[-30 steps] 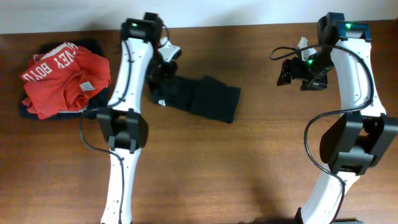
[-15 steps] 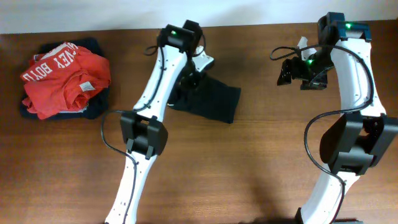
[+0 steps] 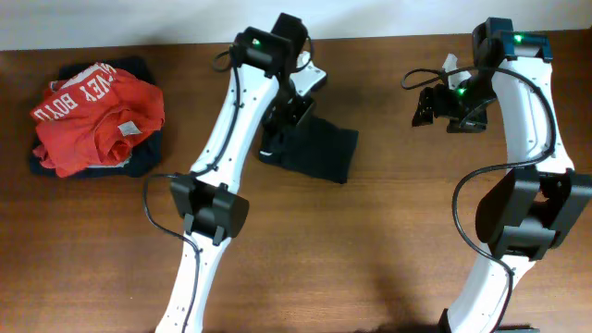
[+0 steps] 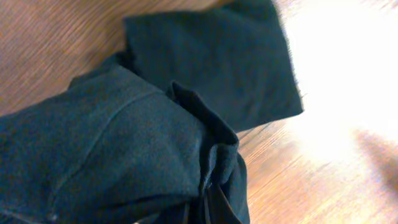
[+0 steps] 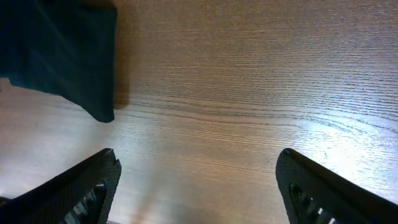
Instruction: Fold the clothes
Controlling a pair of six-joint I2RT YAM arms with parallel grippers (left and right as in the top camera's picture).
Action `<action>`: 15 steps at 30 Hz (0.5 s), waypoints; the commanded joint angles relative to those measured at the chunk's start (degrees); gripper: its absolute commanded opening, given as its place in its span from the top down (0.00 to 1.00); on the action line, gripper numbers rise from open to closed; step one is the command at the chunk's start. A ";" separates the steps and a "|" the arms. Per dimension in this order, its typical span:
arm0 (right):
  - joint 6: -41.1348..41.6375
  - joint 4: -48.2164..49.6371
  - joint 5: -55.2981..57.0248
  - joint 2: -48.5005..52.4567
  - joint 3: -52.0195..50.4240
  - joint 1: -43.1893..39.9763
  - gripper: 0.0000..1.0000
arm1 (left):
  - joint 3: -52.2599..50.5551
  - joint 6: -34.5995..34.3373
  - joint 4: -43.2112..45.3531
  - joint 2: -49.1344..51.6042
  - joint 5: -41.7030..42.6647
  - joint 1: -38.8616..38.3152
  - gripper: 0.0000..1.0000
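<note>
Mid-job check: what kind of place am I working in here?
Likely a robotics lab bench, not a home: a wooden table against a plain white wall, the left arm and right arm at it, and only a black garment and a red shirt pile.

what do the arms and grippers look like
The left arm and right arm are slim white links with bulky black joint housings, each with a green light near the wrist and a thin black cable looping alongside. The right gripper is black; its fingers are broad with ribbed inner faces.
</note>
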 commanded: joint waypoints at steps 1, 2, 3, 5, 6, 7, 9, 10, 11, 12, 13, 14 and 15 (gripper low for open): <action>-0.20 0.04 0.48 0.20 -0.44 -0.24 0.17 | -0.04 -0.09 0.96 -1.49 1.51 -2.82 0.99; -0.20 0.02 0.48 0.20 -0.44 -0.24 0.17 | -0.04 -0.09 1.25 -1.49 1.51 -3.32 0.99; -0.20 0.00 0.48 0.20 -0.44 -0.24 0.17 | -0.07 -0.09 1.51 -1.36 1.51 -3.87 0.99; -0.20 0.00 0.48 0.20 -0.44 -0.24 0.17 | -0.07 -0.09 1.95 -1.18 1.46 -5.09 0.99; -0.20 0.00 0.48 0.20 -0.44 -0.24 0.17 | -0.07 -0.09 2.10 -1.03 1.44 -5.66 0.99; -0.20 0.00 0.48 0.20 -0.44 -0.24 0.17 | -0.04 -0.09 2.16 -0.79 1.01 -6.36 0.99; -0.20 -0.02 0.48 0.20 -0.44 -0.24 0.17 | -0.13 -0.09 2.16 -0.33 -0.04 -7.15 0.99; -0.20 -0.04 0.48 0.20 -0.44 -0.24 0.17 | -0.24 -0.09 2.19 -0.07 -0.37 -7.39 0.99; -0.20 -0.07 0.48 0.20 -0.44 -0.24 0.17 | -0.26 -0.11 2.16 0.24 -0.74 -7.69 0.95; -0.20 -0.13 0.50 0.20 -0.44 -0.24 0.17 | -0.37 -0.09 2.16 0.74 -0.74 -7.91 0.82; -0.22 -0.22 0.50 0.20 -0.44 -0.24 0.17 | -0.37 -0.11 2.14 1.11 -0.70 -8.07 0.53; -0.22 -0.24 0.50 0.20 -0.44 -0.24 0.17 | -0.39 -0.11 2.12 1.53 -0.70 -8.28 0.31; -0.22 -0.22 0.50 0.20 -0.44 -0.26 0.17 | -0.39 -0.11 2.12 1.92 -0.70 -8.41 0.14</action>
